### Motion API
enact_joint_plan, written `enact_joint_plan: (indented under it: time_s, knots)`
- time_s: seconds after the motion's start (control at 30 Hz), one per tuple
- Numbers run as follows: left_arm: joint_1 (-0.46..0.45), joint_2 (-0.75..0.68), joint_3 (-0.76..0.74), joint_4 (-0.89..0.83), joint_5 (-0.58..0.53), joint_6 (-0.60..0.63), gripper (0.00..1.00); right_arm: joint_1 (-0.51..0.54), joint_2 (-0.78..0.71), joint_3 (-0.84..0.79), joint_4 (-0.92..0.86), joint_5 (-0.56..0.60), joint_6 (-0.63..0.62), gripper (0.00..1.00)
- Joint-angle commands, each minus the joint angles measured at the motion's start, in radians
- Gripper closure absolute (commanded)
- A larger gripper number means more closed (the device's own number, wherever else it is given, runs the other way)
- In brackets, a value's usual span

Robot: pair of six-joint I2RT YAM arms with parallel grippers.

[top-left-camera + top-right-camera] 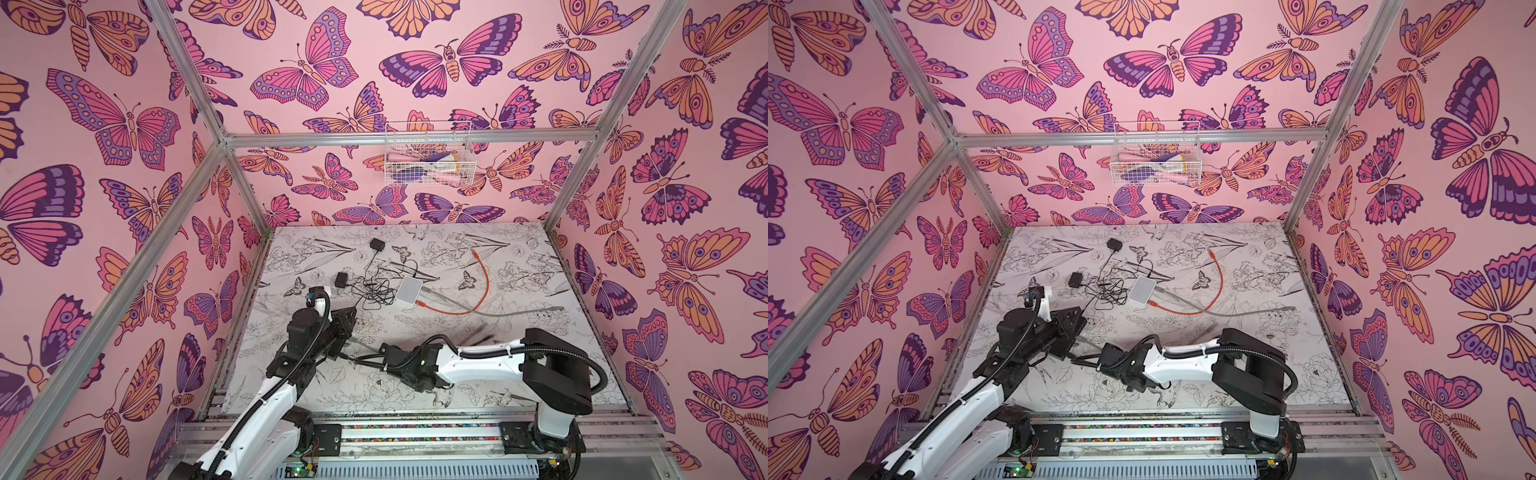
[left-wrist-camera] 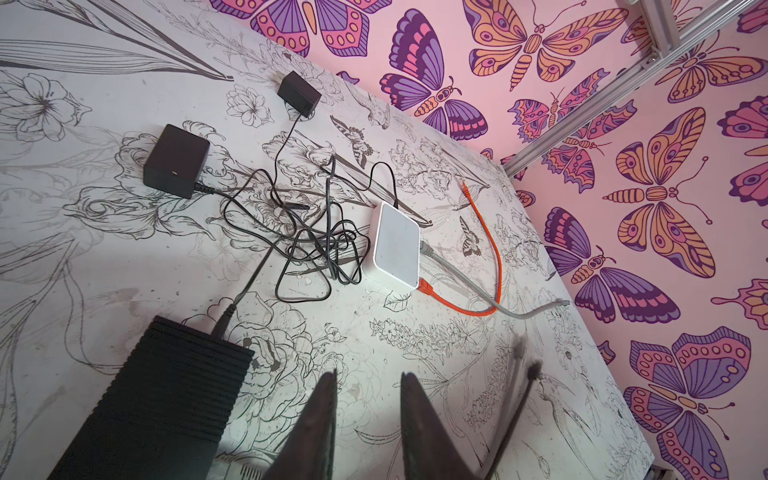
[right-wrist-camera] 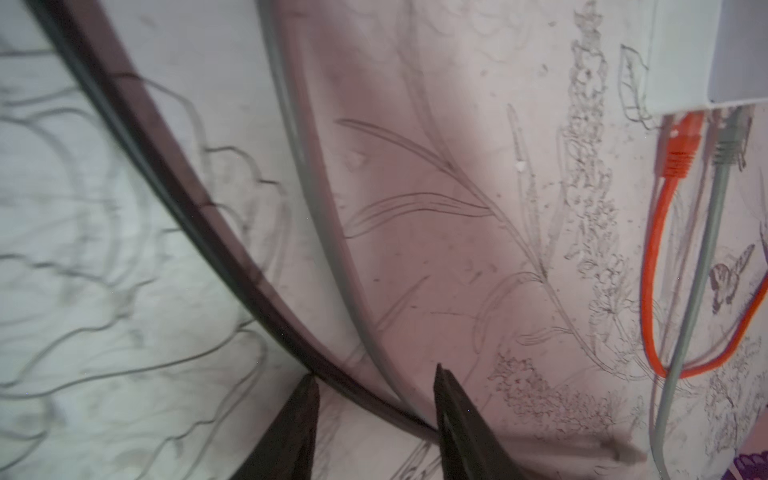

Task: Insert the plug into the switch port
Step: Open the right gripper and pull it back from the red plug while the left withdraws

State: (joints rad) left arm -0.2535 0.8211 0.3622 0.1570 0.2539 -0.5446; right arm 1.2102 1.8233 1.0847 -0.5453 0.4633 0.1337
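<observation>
**Both grippers empty, no plug in hand yet**

The left gripper [image 2: 369, 374] has its fingers spread with only bare table [image 2: 124, 257] showing between them. The right gripper [image 3: 374, 372] is also spread. A dark cable [image 3: 208, 232] crosses the gap near its tips, too thin to be pinched at that spread, so I judge it released.

The switch [image 2: 397, 245] lies flat, ahead of the left gripper and well apart from it. Seen from the right gripper it sits off to one side. An orange plug [image 2: 424, 286] and a grey plug [image 2: 427, 250] are already seated side by side in one edge. The loose orange end [image 2: 465, 189] lies beyond the switch from the left gripper. The loose grey end [image 2: 563, 302] lies off to the far side. I cannot tell which of them the task means, and the tangle of black leads [image 2: 316, 249] beside the switch may hide another.

To do the pickup well:
- Grip the chosen plug just behind its head, so the cable cannot swing it off line.
- Bring it in level with the port edge, with the clip turned the same way as on the seated plugs.
- The switch looks light and likely to slide, so brace its opposite edge with the free gripper before pushing.
- Keep both grippers clear of the tangle, since a snagged lead could drag the switch askew.
</observation>
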Motion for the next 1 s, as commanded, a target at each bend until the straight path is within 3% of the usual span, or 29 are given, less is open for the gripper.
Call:
enact_joint_plan:
  time_s: [0.0, 0.43, 0.63, 0.97]
  knots:
    - [0.007, -0.009, -0.022, 0.002, 0.005, -0.01, 0.71, -0.078, 0.01, 0.004, -0.024, 0.0, 0.008, 0.52]
    - [0.007, 0.007, 0.034, -0.004, 0.01, 0.012, 0.7, -0.214, 0.006, 0.127, 0.044, -0.056, -0.106, 0.52]
    - [0.008, 0.017, 0.111, -0.072, 0.006, 0.063, 0.69, -0.255, -0.137, 0.102, 0.061, -0.131, -0.114, 0.52]
    - [0.007, 0.075, 0.17, -0.062, -0.07, 0.131, 0.59, -0.439, -0.349, 0.103, 0.117, -0.255, -0.104, 0.5]
